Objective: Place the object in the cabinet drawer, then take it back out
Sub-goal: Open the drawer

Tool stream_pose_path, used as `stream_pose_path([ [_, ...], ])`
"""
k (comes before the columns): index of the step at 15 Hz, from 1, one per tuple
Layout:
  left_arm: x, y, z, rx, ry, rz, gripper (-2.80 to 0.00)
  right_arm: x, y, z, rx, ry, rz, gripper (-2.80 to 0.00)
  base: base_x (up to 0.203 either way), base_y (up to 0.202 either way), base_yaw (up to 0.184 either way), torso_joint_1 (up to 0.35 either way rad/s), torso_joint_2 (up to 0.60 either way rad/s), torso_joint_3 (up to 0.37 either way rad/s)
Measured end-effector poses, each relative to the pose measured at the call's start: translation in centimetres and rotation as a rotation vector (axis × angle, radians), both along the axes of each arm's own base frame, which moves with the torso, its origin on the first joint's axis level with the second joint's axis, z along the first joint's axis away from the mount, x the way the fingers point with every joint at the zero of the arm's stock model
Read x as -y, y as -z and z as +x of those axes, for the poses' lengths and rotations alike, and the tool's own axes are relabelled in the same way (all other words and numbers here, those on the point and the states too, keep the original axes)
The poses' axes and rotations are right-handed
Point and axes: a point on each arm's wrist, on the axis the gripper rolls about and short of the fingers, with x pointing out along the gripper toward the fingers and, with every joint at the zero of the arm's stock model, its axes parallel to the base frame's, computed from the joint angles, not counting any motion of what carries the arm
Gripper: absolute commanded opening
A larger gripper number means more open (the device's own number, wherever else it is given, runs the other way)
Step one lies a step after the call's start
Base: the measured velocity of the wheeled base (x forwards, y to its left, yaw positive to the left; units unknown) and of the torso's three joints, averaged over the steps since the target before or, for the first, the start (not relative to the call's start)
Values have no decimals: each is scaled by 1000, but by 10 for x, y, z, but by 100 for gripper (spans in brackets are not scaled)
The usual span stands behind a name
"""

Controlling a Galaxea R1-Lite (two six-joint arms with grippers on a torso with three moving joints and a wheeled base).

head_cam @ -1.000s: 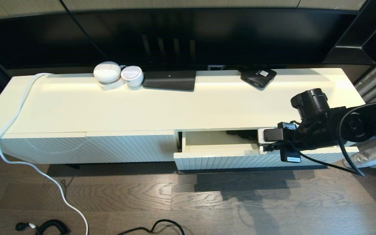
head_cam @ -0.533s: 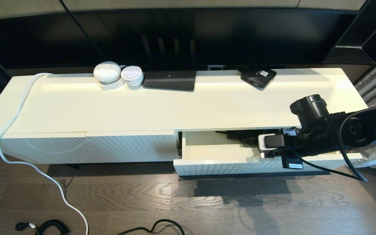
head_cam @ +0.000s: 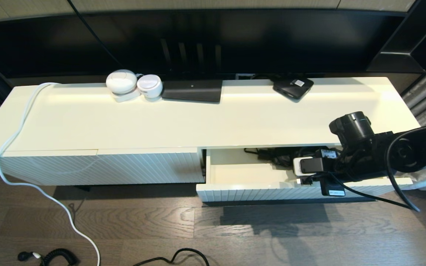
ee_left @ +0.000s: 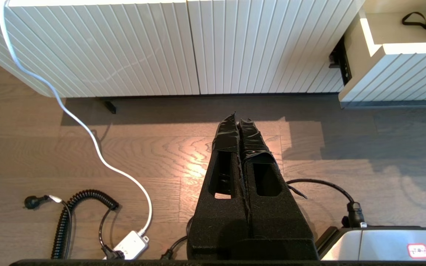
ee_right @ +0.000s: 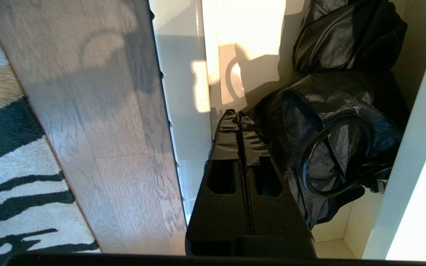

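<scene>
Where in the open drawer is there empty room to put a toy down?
The cabinet drawer has bare floor at its left end, between the left wall and the black bags. The right end is crowded: the bags fill it, and the shut right gripper sits beside them.

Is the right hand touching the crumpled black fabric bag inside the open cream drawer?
Cannot tell. In the right wrist view the shut right hand overlaps the crumpled black fabric bag; neither contact nor gap shows.

Cabinet drawer [head_cam: 257,189]: wide, shallow, cream-white, with a vertically ribbed front and glossy cream interior. It stood pulled partly open at the cabinet's right end, toward 4 o'clock in the head view. Dark bundled items [ee_right: 331,122] lay at its rear right.
</scene>
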Motion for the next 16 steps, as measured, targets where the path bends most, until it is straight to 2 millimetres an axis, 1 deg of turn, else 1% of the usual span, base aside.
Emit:
stream_pose_path([
  [2,0,0,0,0,0,0,-280,0,4,-6,-23,-6,-6,-280,0,0,0,0,0,0],
  [6,0,0,0,0,0,0,-280,0,6,-12,-36,-9,-9,-280,0,0,0,0,0,0],
  [16,0,0,0,0,0,0,-280,3,14,-37,-85,-21,-22,-280,0,0,0,0,0,0],
])
